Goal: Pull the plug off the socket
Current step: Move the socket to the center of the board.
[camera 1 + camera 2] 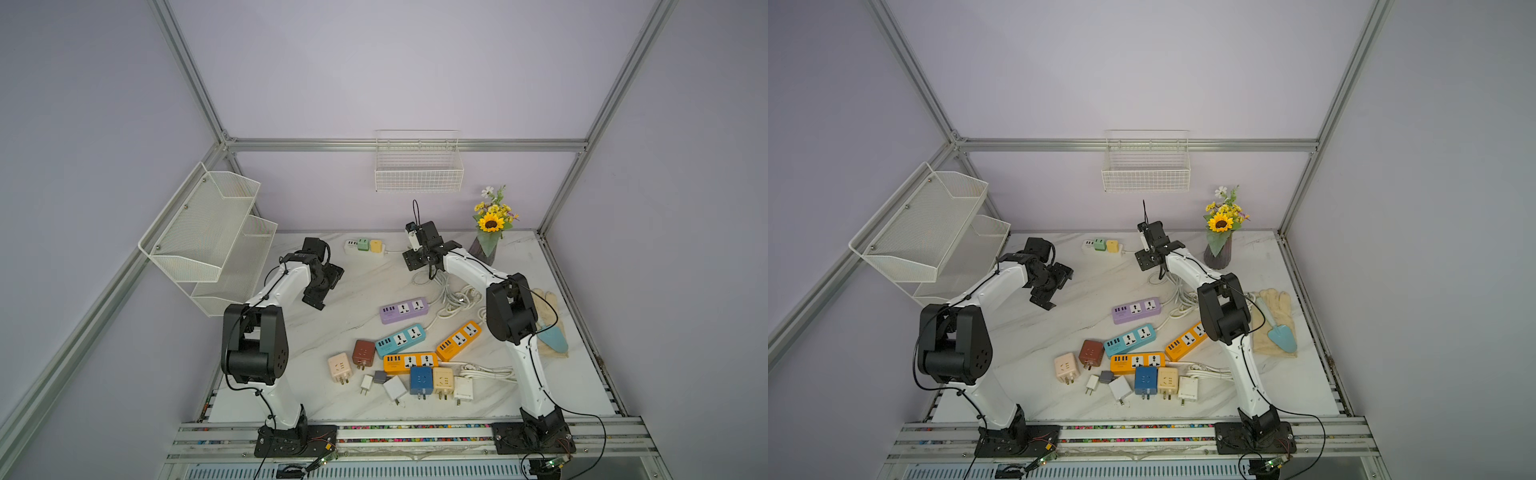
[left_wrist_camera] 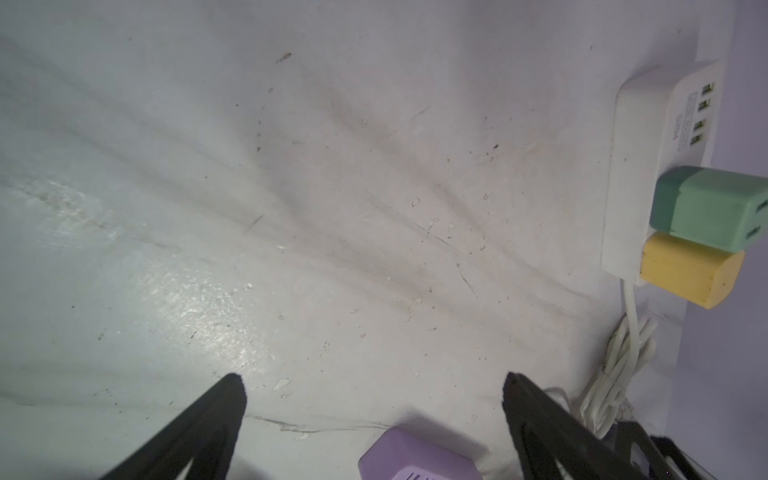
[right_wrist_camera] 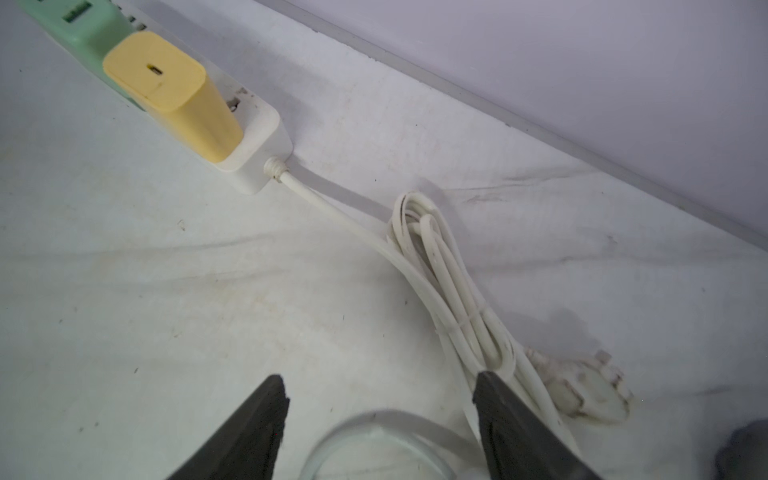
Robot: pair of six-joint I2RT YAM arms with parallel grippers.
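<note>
A white socket strip (image 1: 350, 246) lies at the back of the table, also in a top view (image 1: 1088, 246). A green plug (image 1: 363, 244) and a yellow plug (image 1: 376, 246) stand in it side by side. The left wrist view shows the strip (image 2: 636, 137), green plug (image 2: 706, 208) and yellow plug (image 2: 685, 270) at a distance. My left gripper (image 2: 372, 380) hangs open and empty over bare table, well short of the strip (image 1: 318, 300). My right gripper (image 3: 379, 378) is open and empty beside the strip's bundled cord (image 3: 457, 291), with the yellow plug (image 3: 174, 91) ahead of it (image 1: 415, 262).
A purple strip (image 1: 403, 309), a blue strip (image 1: 401, 340) and two orange strips (image 1: 459, 340) lie mid-table with tangled white cords (image 1: 455, 299). Several loose adapters (image 1: 420, 380) sit near the front. A flower vase (image 1: 484, 249) and a glove with trowel (image 1: 548, 328) stand at right.
</note>
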